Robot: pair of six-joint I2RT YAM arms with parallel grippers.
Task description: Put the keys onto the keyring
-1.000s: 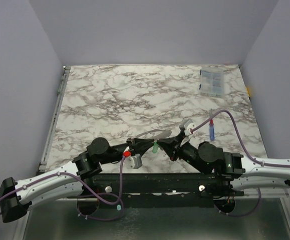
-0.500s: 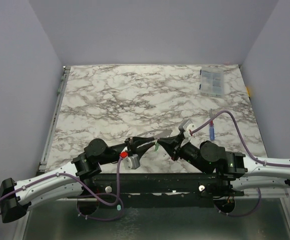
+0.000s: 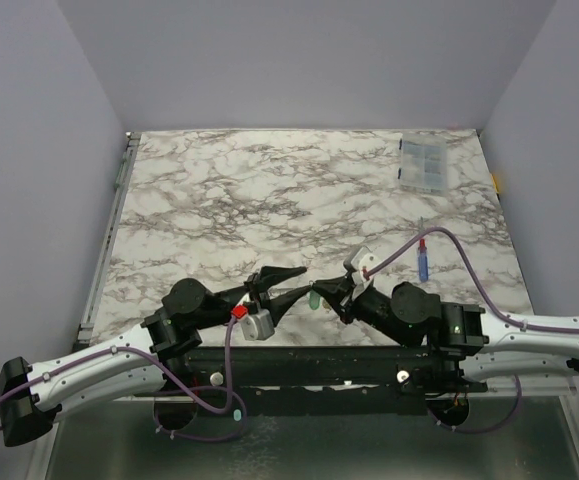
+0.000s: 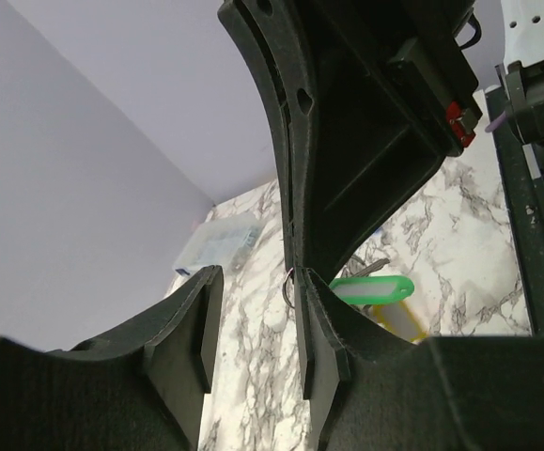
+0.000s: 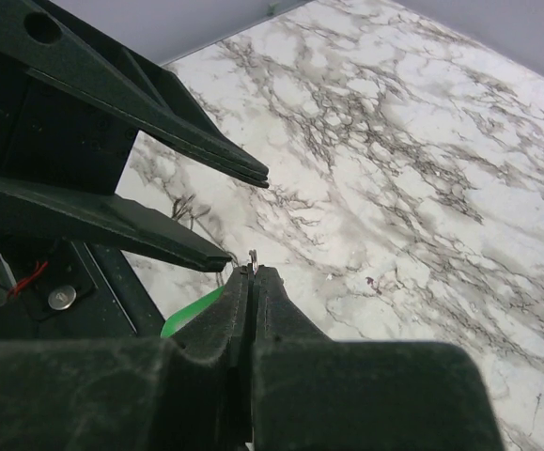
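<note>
My right gripper (image 3: 322, 290) (image 5: 251, 272) is shut, and a small thin metal ring (image 5: 253, 257) pokes out of its tips. The bright green key (image 3: 314, 299) (image 4: 375, 289) and the pale yellow key (image 4: 405, 325) hang just under those tips; the green one also shows in the right wrist view (image 5: 192, 310). My left gripper (image 3: 304, 281) (image 4: 257, 279) is open and empty. One of its fingertips (image 4: 311, 301) lies right beside the ring (image 4: 289, 287). The large grey keyring loop shows in no view.
A clear plastic box (image 3: 424, 163) (image 4: 217, 242) lies at the far right corner of the marble table (image 3: 269, 190). A blue stick with a red tip (image 3: 423, 262) lies beyond my right arm. Both grippers are close to the table's near edge.
My left gripper's jaws have opened partway. A grey arc seen between the two grippers earlier no longer shows. My right gripper has turned slightly with the green key.
</note>
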